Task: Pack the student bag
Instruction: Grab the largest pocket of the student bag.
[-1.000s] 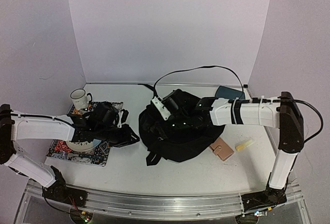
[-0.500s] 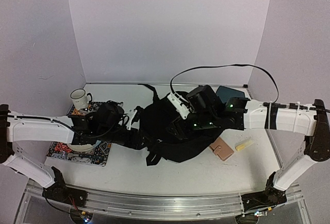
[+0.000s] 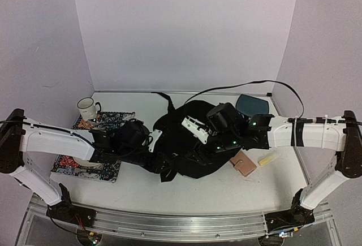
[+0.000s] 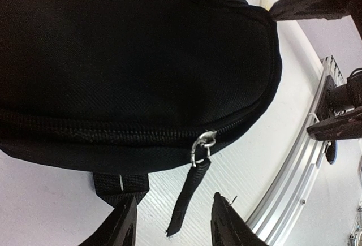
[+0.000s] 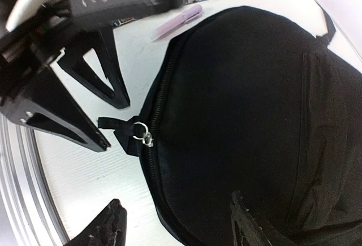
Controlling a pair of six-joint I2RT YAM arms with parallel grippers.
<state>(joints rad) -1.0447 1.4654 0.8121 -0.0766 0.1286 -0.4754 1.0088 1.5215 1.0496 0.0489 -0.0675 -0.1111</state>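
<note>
The student bag (image 3: 198,168) lies in the middle of the white table (image 3: 141,196). It is big and black, and both arms reach in over it. I can read no words on the bag. The right wrist view shows small light marks on the black part of the left gripper, but they are too blurry to read.

From the bag, a white mug (image 3: 86,108) stands between 9 and 10 o'clock, just beside a patterned mat (image 3: 107,171). A blue-grey tray (image 3: 251,104) sits at 2 o'clock. A tan wallet (image 3: 244,164) lies at 4 o'clock, just beside the bag, with a small yellow stick (image 3: 268,158) near it.

The top view does not show the fingers well, but the wrist views do. The left gripper (image 4: 175,201) has its fingers apart and holds nothing. The end of the black zipper pull (image 4: 189,189) lies between its tips. The pull hangs from a silver ring (image 4: 203,142) on the bag's zipper. This view also shows the metal rail (image 4: 294,167) at the table edge.

The right gripper (image 5: 175,201) has its fingers apart too. It is above the bag's black cloth and holds nothing. Only this view shows a pink pen (image 5: 176,22) on the table, at about 12 o'clock from the ring.
</note>
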